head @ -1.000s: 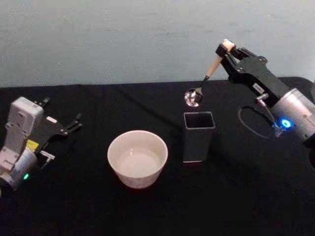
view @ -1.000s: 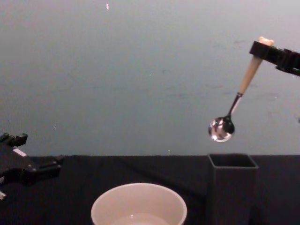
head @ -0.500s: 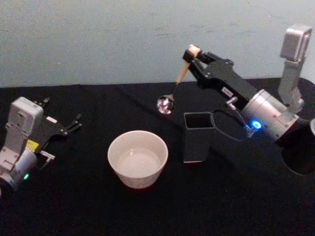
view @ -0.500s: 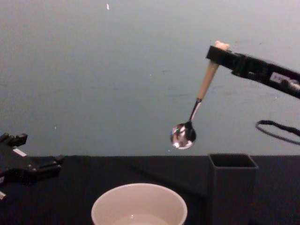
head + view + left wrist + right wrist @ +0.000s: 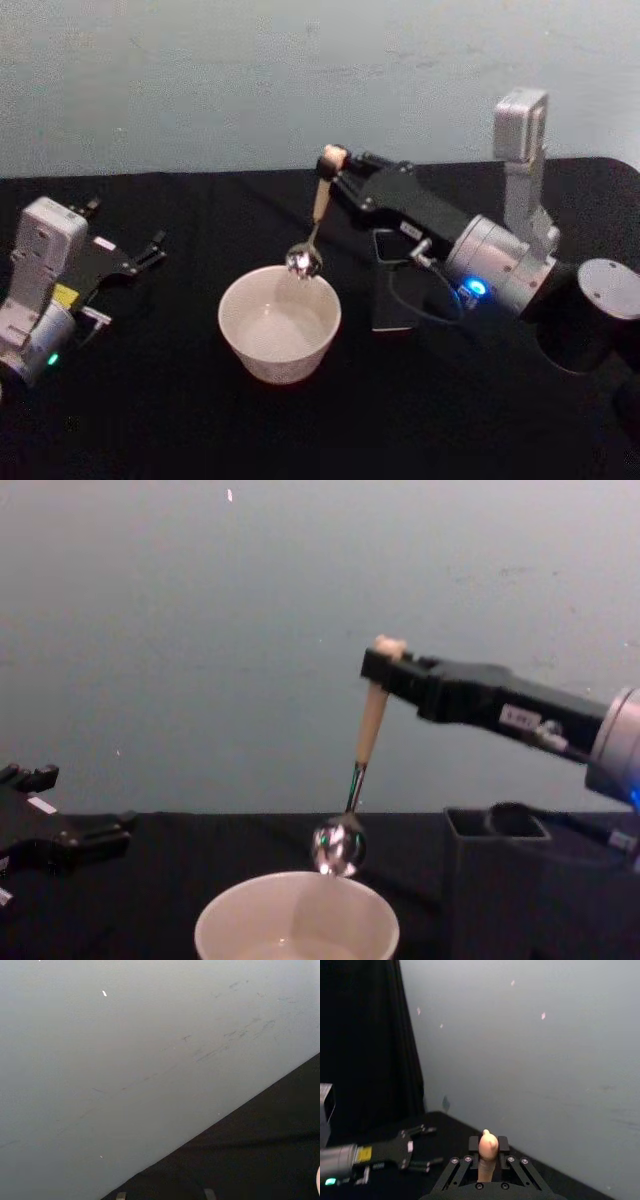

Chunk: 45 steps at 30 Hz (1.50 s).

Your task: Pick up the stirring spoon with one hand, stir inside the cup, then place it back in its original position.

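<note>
- The right hand (image 5: 334,172) is closed tight on the top of the handle of the small spoon (image 5: 314,222), which has a pale beige handle, a thin metal stem and a shiny round metal bowl. The bear-shaped knob pokes out just above the fingers.
- The spoon hangs nearly upright, bowl downward, over the far edge of the wide, round, cream-white cup (image 5: 280,362).
- In the chest view the spoon's bowl sits just above the cup's rim. It looks clear of the rim, though from this angle I cannot be sure it is not brushing it.
- The narrow, dark grey, square-sectioned holder (image 5: 390,305) stands just to the right of the cup. The right arm passes over it and hides part of it, and nothing stands in it.
- The left hand (image 5: 152,252) is held well to the left of the cup above the black cloth-covered table (image 5: 150,410). Its fingers are spread apart and it holds nothing.
- Progress, as I judge it: the pick-up is done and the spoon is lined up with the cup. The stirring is not yet begun, because the spoon's bowl is not down inside.
- Left to do: lower the spoon into the cup, stir, lift it out, carry it to the right of the cup, and drop it back into the holder.
</note>
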Motion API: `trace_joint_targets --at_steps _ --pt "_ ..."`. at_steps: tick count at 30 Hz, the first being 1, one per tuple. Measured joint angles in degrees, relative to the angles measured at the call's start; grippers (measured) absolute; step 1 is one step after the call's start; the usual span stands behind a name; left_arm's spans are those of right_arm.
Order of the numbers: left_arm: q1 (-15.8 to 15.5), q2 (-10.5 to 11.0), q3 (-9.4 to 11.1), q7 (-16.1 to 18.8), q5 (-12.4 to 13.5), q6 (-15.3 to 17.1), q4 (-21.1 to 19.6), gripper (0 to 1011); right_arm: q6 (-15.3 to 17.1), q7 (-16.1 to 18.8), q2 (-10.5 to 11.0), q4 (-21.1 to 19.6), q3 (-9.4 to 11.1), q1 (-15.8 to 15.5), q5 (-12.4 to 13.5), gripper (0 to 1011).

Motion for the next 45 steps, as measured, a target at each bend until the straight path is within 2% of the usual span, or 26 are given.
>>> trace_joint_targets --at_steps 12,27,35,45 --pt "0.0 0.0 0.0 0.0 0.0 0.0 0.0 1001 -0.5 2.7 1.0 0.8 -3.3 -0.4 -3.9 224" --pt "0.0 0.0 0.0 0.0 0.0 0.0 0.0 1001 0.5 5.1 0.3 1.8 -6.3 -0.4 -5.1 224" --pt "0.0 0.0 0.0 0.0 0.0 0.0 0.0 1001 0.9 5.5 -0.6 2.6 -7.5 0.2 -5.5 224" --pt "0.0 0.0 0.0 0.0 0.0 0.0 0.0 1001 0.2 3.9 -3.5 7.0 -7.9 2.4 -7.0 224"
